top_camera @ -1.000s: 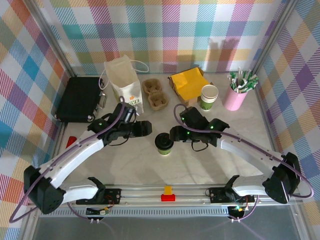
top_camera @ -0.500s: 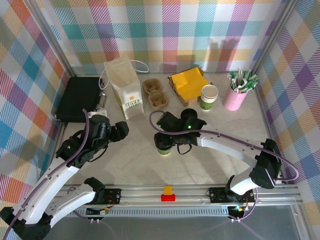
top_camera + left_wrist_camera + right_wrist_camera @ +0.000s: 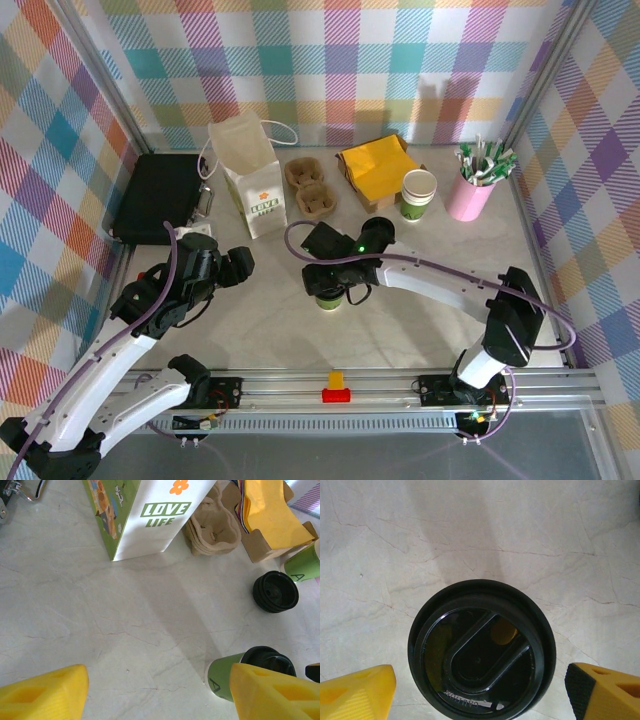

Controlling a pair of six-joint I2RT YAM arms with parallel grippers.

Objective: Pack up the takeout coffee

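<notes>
The takeout coffee [image 3: 329, 299] stands upright mid-table, green body under a round black lid [image 3: 481, 650]. My right gripper [image 3: 326, 280] hangs straight above it, open. In the right wrist view its yellow fingertips [image 3: 355, 695] sit wide on either side of the lid, with marble showing between each and the cup. My left gripper [image 3: 236, 265] is well to the left of the cup, open with nothing between its fingers [image 3: 45, 695]. In the left wrist view the cup [image 3: 227, 677] shows beside that gripper's right finger.
A white paper bag [image 3: 250, 175] stands open at the back left, with cardboard cup carriers [image 3: 310, 186] beside it. Yellow napkins [image 3: 378, 165], a lidless cup [image 3: 418, 193] and a pink straw holder [image 3: 472, 192] sit at the back right. A black case [image 3: 160, 197] lies far left, a loose black lid [image 3: 275, 591] on the marble.
My right gripper has swung left over the coffee cup and opened wider. My left gripper has pulled back from the cup toward the left.
</notes>
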